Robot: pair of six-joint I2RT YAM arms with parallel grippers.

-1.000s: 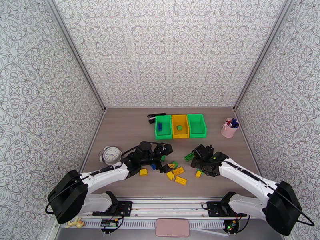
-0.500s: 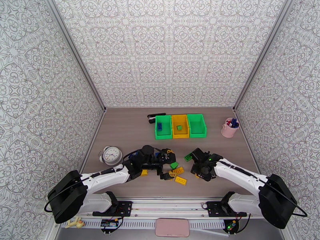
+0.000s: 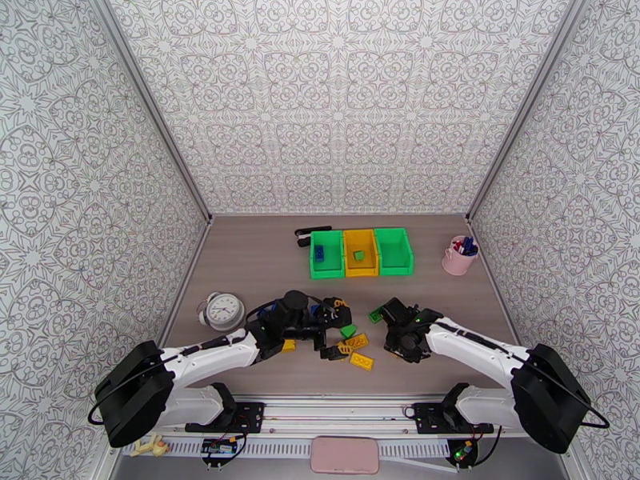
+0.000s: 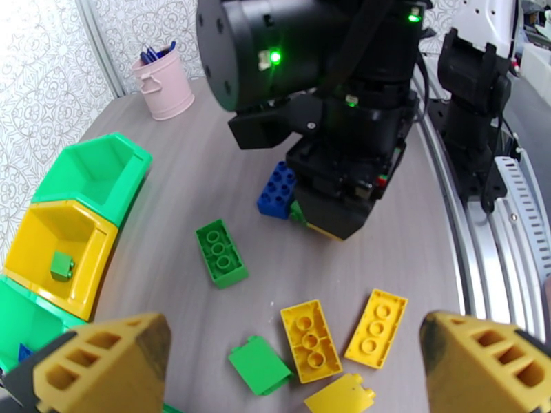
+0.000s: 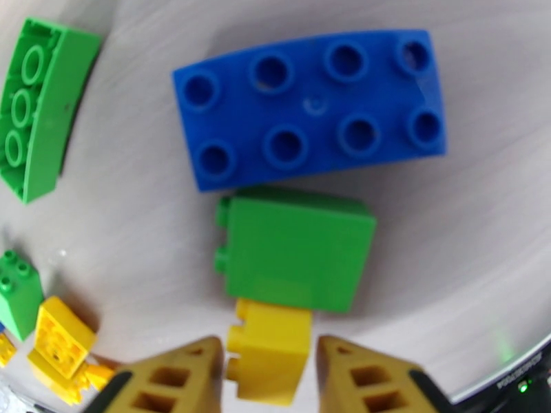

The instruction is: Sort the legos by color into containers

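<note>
Loose legos lie in the middle of the table. In the right wrist view my right gripper hugs both sides of a small yellow brick, which lies against a green brick below a blue brick. My left gripper hangs wide open above yellow bricks and a flat green piece. From above, the left gripper and right gripper flank the pile. The containers stand in a row: green bin, yellow bin, green bin.
A blue brick lies in the left green bin and a green one in the yellow bin. A pink cup with pens stands at the right, a clock at the left, a black object behind the bins.
My right gripper has dropped onto the pile and closed in around the yellow brick. The left arm shifted slightly beside the pile, then held still, open.
</note>
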